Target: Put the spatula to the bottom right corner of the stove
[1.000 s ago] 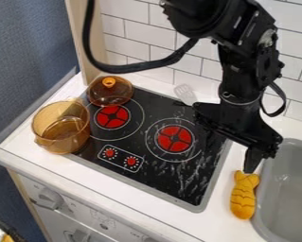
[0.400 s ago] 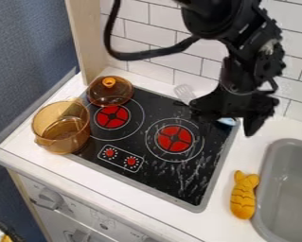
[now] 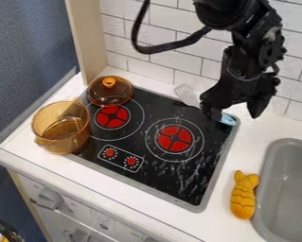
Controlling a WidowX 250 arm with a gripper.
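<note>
Blue backdrop (image 3: 26, 52): off at the left, and white tiles (image 3: 143, 54) stand behind the counter (image 3: 20, 149).
Pot (image 3: 62, 126): upright and lidless over the stove's (image 3: 124, 142) left edge, leaving the right-hand burner (image 3: 174, 139) free.
Lid (image 3: 110, 90): here at the back left, knob up, so anyone could pick it up easily.
Spatula (image 3: 188, 96): slanting across the far right part of the stove, its pale slotted head towards the tiles, its blue handle (image 3: 227, 119) at the back right corner. That's the piece to shift!
Bottom right corner (image 3: 198, 204): the goal, down at the near end, with no spatula on it; the job is yet to be done.
Gripper (image 3: 236, 113): hanging over the handle, fingers spread wide, gripping nothing. Looks set for a grab, the handle showing between the fingers; whether one touches it, can't tell. Closing off-centre might just nudge it away.
Toy fish (image 3: 244, 195): lying on the counter between stove and sink (image 3: 289, 189), beside the route, probably not in the way.
</note>
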